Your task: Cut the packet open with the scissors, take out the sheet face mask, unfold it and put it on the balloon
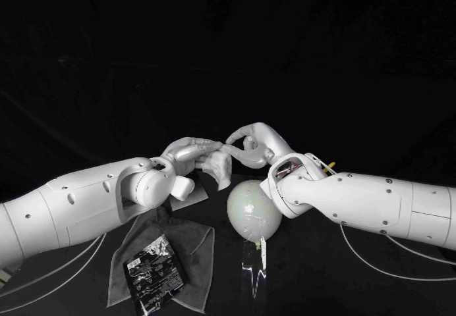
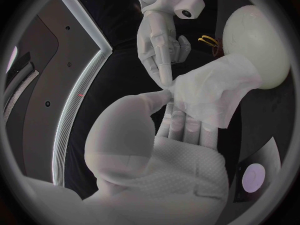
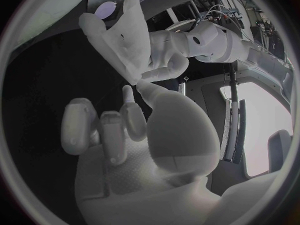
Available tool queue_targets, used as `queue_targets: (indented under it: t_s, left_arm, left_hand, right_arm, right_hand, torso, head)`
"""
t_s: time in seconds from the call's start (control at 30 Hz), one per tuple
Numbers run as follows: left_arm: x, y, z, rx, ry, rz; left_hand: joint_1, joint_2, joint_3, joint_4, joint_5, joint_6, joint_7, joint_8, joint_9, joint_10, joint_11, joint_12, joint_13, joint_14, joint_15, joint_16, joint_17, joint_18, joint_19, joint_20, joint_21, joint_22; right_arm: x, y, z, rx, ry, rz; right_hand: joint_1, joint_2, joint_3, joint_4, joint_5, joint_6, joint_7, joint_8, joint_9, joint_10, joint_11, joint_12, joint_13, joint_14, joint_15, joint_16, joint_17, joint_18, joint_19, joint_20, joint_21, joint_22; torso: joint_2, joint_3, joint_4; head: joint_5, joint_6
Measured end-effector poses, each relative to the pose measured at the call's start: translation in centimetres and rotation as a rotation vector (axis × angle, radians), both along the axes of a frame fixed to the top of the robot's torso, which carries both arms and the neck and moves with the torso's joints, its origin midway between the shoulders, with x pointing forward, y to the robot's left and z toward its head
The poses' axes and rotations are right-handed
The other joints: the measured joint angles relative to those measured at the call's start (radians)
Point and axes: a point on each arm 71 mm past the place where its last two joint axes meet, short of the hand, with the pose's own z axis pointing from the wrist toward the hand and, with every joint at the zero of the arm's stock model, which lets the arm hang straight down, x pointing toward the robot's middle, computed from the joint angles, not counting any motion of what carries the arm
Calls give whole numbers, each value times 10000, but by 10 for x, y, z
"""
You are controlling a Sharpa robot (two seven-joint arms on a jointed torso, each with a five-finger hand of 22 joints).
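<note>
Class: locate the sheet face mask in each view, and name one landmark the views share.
Head view: the sheet face mask hangs mid-picture between the left hand and the right hand, above the balloon.
Left wrist view: it lies over the left hand's fingers, in front of the balloon.
Right wrist view: it is held by the left hand, just beyond the right hand's fingertips.
Shared landmark: the right hand's fingertips at the mask's edge.

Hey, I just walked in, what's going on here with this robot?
Both hands are on a sheet face mask, held up in the air. The left hand holds it draped over its fingers; the right hand has fingertips at its edge, though I can't tell if it grips. The balloon below is not yet covered. The black packet lies on a grey cloth.
</note>
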Motion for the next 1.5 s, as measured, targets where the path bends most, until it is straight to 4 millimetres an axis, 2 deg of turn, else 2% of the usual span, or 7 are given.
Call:
queue_targets:
  t_s: [0.1,0.27,0.43,0.77,1.3,1.37,1.5]
  left_arm:
    - [0,0,0,3,-4,-9]
    - [0,-1,0,8,-10,-20]
    - [0,-1,0,13,-12,-22]
    - [0,-1,0,29,-11,-27]
    - [0,-3,0,56,-43,-76]
    - [0,-3,0,60,-46,-75]
    - [0,-3,0,63,-50,-75]
  left_hand:
    - [1,1,0,0,-2,-2,2,0,0,0,0,0,0,-2,-1,0,5,44,0,0,0,0]
    - [10,10,0,0,-5,-16,14,0,0,0,0,0,0,-2,0,0,9,44,0,0,0,-1]
    - [10,10,0,0,-21,-19,15,0,0,0,0,0,-1,-2,0,0,53,43,-1,1,0,19]
    - [9,9,0,0,7,-26,-11,0,0,-1,1,0,-1,-1,2,0,55,35,-1,1,39,19]
    - [7,7,0,0,3,-29,-12,0,0,-2,2,0,-1,24,-20,-1,67,22,-2,2,38,24]
    - [7,7,0,0,2,-30,-11,0,0,-2,2,0,-2,25,-20,-1,78,21,-2,2,38,32]
    - [6,6,0,0,1,-33,-9,0,0,-3,3,0,-1,25,-19,-1,80,17,-2,2,38,32]
  right_arm:
    - [0,1,0,-51,58,20]
    - [0,2,-1,-95,107,27]
    - [0,2,-1,-86,115,17]
    - [-1,2,1,115,-65,9]
    - [0,-1,2,305,-191,-108]
    - [0,-2,2,302,-171,-152]
    - [0,-4,2,298,-135,-215]
  right_hand:
    - [2,2,-27,27,0,158,-50,0,0,0,0,74,0,0,0,-1,0,0,0,0,10,-2]
    - [236,236,-25,25,-1,332,-151,19,28,60,-61,184,0,0,0,51,-2,1,54,55,167,-7]
    - [420,561,152,-3,-4,467,-241,51,38,147,-148,378,-3,0,0,84,-8,1,199,-10,361,-6]
    - [794,1002,576,-424,-12,755,-399,247,180,270,-271,766,15,19,-171,235,-6,0,485,-128,784,0]
    - [974,980,1185,-900,-96,926,-456,466,256,271,-341,1396,-10,-32,-256,303,0,0,592,-236,1133,-2]
    - [979,973,1239,-953,-74,927,-456,466,256,264,-349,1472,-4,-14,-275,302,0,-134,592,-237,1202,-4]
    - [921,889,1387,-1056,-61,1005,-534,467,256,271,-414,1496,-2,20,-312,302,-1,-147,626,-272,1289,-7]
  torso:
    - [0,1,-4]
    - [-1,2,-6]
    - [-2,3,-4]
    - [-2,4,-1]
    - [-4,4,-5]
    - [-4,3,-5]
    - [-4,2,-3]
  head:
    - [-6,0]
    - [-12,-2]
    - [-12,-16]
    - [4,-22]
    - [9,-19]
    - [8,-19]
    - [2,-21]
